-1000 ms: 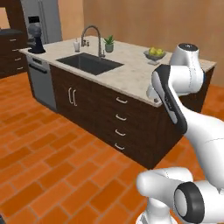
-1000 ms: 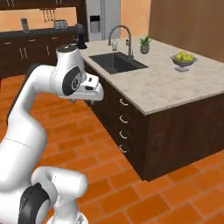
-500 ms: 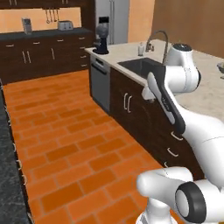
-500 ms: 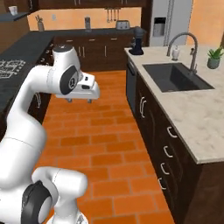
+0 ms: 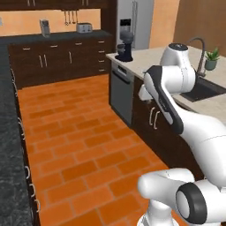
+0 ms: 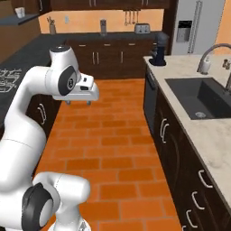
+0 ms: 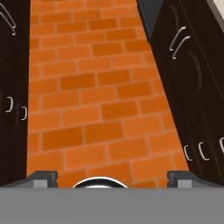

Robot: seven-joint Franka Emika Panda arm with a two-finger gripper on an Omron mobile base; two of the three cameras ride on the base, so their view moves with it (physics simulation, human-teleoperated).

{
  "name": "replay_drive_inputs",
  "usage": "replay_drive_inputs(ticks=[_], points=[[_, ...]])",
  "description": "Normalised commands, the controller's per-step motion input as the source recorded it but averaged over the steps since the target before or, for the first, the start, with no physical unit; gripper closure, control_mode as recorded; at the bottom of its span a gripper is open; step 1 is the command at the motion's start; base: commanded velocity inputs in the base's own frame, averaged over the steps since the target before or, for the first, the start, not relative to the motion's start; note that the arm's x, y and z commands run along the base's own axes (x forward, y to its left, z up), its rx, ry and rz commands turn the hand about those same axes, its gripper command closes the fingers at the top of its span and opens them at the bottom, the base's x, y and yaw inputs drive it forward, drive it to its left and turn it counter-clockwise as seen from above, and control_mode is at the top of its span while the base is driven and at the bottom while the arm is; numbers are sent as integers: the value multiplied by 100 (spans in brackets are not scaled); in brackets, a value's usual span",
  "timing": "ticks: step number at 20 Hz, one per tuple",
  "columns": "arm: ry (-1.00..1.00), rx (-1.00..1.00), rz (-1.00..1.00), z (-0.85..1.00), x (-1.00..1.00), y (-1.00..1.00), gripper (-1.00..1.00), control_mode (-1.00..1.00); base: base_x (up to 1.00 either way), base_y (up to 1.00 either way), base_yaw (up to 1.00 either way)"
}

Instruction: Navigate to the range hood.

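Note:
The range hood is out of view. My gripper (image 7: pixel 112 177) is open and holds nothing; its two dark fingertips (image 7: pixel 41 177) stand wide apart above the orange brick floor (image 7: pixel 96 100). In the right base view the gripper (image 6: pixel 79 103) hangs under the white hand, over the aisle between the two counter runs. From the left base camera the gripper (image 5: pixel 143 95) sits close to the island's dark cabinets. The black gas cooktop (image 6: pixel 9 76) with wire grates shows on the left counter, with a thin dark floating shelf (image 6: pixel 25 19) above it.
The island with its sink (image 6: pixel 198 97) and faucet (image 6: pixel 210 56) runs along the right. A dishwasher (image 5: pixel 120 92) and a black appliance (image 5: pixel 125 46) mark its far end. A steel fridge (image 6: pixel 194 27) stands behind it. A dark speckled counter (image 5: pixel 9 132) lines the left.
The whole picture has swung as the base turned left: the island slid to the right edge, and the aisle, back counter and left counter with cooktop came into view. The arm's pose is unchanged.

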Motion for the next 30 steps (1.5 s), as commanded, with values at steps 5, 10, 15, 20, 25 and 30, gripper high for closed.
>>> replay_drive_inputs(ticks=[5, 10, 15, 20, 25, 30], points=[[0, 0, 0, 0, 0, 0, -100, 100, 100, 0, 7], [0, 0, 0, 0, 0, 0, -100, 100, 100, 0, 10], [0, 0, 0, 0, 0, 0, -100, 100, 100, -25, 31], [0, 0, 0, 0, 0, 0, -100, 100, 100, -38, 52], [0, 0, 0, 0, 0, 0, -100, 100, 100, -29, 60], [0, 0, 0, 0, 0, 0, -100, 100, 100, -30, 59]])
